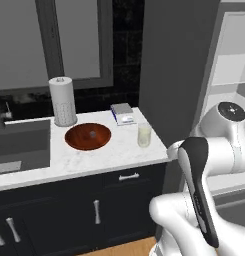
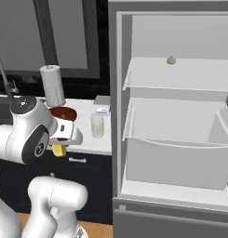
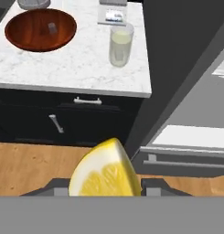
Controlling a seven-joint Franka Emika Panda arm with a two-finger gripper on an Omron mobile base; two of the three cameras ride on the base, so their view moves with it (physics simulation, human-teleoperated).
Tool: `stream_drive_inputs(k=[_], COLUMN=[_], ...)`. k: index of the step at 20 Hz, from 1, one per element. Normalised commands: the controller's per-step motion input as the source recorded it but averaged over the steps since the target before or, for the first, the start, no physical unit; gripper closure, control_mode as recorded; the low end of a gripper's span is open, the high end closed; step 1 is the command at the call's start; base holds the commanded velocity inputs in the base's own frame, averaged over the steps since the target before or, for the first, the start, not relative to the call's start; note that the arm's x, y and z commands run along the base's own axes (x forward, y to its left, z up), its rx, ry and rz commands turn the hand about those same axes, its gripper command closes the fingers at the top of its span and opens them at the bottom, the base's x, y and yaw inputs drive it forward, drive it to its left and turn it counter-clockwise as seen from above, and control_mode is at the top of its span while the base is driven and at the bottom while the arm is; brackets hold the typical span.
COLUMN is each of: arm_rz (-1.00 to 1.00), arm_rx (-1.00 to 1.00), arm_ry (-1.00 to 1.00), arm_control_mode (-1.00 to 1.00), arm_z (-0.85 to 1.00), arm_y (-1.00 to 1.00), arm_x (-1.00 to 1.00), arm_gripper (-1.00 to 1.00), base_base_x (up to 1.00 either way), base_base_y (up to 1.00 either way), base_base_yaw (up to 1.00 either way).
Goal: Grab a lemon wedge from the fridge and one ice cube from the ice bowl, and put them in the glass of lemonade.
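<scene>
My gripper [image 2: 60, 147] hangs in front of the dark lower cabinets, left of the open fridge [image 2: 178, 81], and is shut on the bright yellow lemon wedge [image 2: 58, 150]. Up close, the lemon wedge [image 3: 106, 168] sits cut face toward the camera between the gripper [image 3: 106, 185] fingers. The glass of lemonade [image 3: 120, 44] stands upright near the counter's right end, beyond and above the wedge. Left of the glass [image 1: 144, 134] lies the reddish-brown ice bowl [image 1: 88, 136] with one ice cube [image 1: 92, 133] in its middle. Bowl [image 3: 40, 29] and cube [image 3: 52, 28] are at the hand view's top left.
A white paper-towel roll [image 1: 62, 100] stands behind the bowl, a small grey box [image 1: 123, 113] behind the glass. The dark sink [image 1: 19, 145] takes the counter's left part. A beige lump [image 2: 171, 60] rests on the fridge's top shelf. The fridge's lower front [image 3: 186, 160] is close on the right.
</scene>
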Motion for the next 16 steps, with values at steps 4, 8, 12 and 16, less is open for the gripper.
stream_drive_inputs(k=[4,8,12,16], arm_rz=[0.00,0.00,0.00,0.00], arm_rx=[0.00,0.00,0.00,0.00], arm_ry=[0.00,0.00,0.00,0.00], arm_control_mode=[1.00,1.00,1.00,1.00], arm_z=[0.00,0.00,0.00,0.00], arm_y=[0.00,0.00,0.00,0.00], arm_x=[0.00,0.00,0.00,0.00], arm_gripper=[1.00,1.00,1.00,1.00], base_base_x=[0.68,0.28,0.25,0.36], base_base_y=[0.23,0.55,0.56,0.45], base_base_yaw=[-0.27,-0.33,-0.32,-0.28])
